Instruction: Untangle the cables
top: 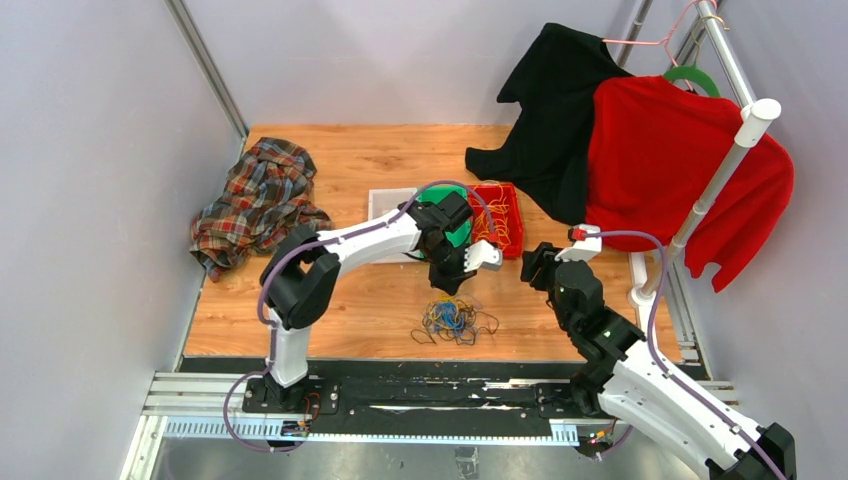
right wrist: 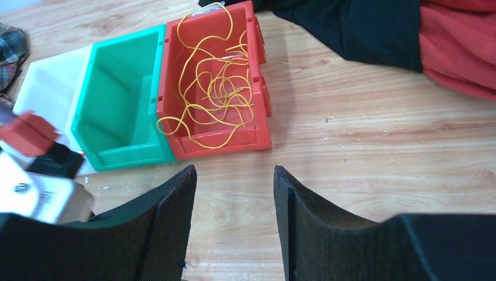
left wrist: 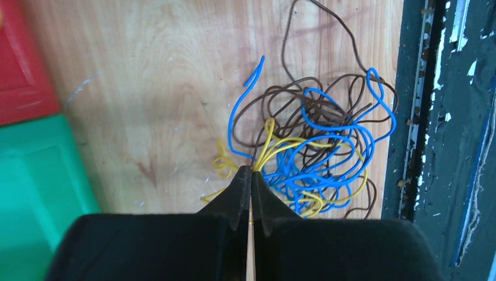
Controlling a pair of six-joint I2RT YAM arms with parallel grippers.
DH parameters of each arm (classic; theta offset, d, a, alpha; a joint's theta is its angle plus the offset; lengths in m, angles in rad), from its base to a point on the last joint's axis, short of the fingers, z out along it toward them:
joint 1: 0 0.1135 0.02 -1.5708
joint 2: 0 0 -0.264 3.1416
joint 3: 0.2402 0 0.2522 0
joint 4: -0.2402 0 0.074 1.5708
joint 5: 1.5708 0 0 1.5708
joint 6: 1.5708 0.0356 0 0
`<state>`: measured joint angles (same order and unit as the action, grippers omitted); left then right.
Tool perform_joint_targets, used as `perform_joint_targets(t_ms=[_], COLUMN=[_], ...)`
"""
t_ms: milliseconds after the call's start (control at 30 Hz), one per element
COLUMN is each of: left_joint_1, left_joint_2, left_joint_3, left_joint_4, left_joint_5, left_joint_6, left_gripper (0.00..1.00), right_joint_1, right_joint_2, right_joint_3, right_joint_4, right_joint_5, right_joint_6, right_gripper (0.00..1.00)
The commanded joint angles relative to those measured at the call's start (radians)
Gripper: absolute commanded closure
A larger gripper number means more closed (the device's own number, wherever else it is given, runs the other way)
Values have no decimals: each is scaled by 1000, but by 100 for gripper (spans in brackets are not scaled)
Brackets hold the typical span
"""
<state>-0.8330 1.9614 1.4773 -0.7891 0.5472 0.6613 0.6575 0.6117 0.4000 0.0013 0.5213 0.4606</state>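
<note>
The wooden table (top: 350,170) carried everything. A red sweater (top: 670,160) and a black garment (top: 555,110) hung over its right side and a plaid shirt (top: 255,200) lay heaped at the left, all well clear of the work. Mid-table sat a red bin (right wrist: 262,88) holding loose yellow wire (right wrist: 213,88), touching a green bin (right wrist: 117,99), likely for sorting by colour. The cables (left wrist: 316,146) lay tangled near the front edge. The left claw (left wrist: 251,178) was clenched on a yellow strand (left wrist: 260,157), probably to draw it free, though blue and brown loops crossed it. The right claw (right wrist: 234,193) hung released, apart.

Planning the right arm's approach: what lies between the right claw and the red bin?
Nothing but bare wooden table, as the right wrist view shows: the open right claw faces the red bin across clear wood.
</note>
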Motion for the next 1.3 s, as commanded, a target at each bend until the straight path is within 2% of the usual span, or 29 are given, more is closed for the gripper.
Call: perform_joint_targets(t_ms=[0, 67, 200, 267, 300, 367, 667, 767, 867, 900, 967, 1067, 1267], left_joint_1=[-2, -1, -2, -2, -2, -2, -2, -2, -2, -2, -4, -6, -4], left_joint_2=[-126, -181, -263, -300, -328, -365, -423, -434, -402, -384, -347, -277, -146], left_joint_3=[5, 23, 97, 120, 124, 131, 158, 101, 21, -11, -47, -50, -3], left_joint_4=[14, -10, -111, -130, -130, -129, -129, -124, -103, -90, -50, 18, 94], left_joint_5=[-19, -43, -83, -95, -99, -96, -90, -74, -82, -88, -108, -142, -223], left_joint_6=[-65, -81, -136, -177, -195, -227, -303, -242, -205, -199, -187, -199, -328], left_gripper=[99, 99, 99, 99, 99, 99, 99, 98, 70, 56, 42, 33, 34], right_joint_1=[-15, -15, -15, -12, -6, 23, 126, 128, 126, 126, 126, 126, 126], right_joint_2=[2, 10, 32, 48, 58, 63, 98, 132, 121, 106, 68, 18, -31], right_joint_3=[2, 6, 7, 14, 18, 23, 28, 52, 55, 43, 6, -22, -33], right_joint_4=[10, 28, 103, 137, 154, 186, 300, 226, 130, 117, 107, 64, 4], right_joint_5=[-34, -61, -215, -312, -366, -410, -462, -368, -250, -207, -131, -42, 6], right_joint_6=[16, 9, -18, -30, -39, -63, -91, -79, -57, -54, -39, -27, -31], right_gripper=[49, 49, 45, 40, 35, 31, 29, 29, 31, 32, 33, 34, 35])
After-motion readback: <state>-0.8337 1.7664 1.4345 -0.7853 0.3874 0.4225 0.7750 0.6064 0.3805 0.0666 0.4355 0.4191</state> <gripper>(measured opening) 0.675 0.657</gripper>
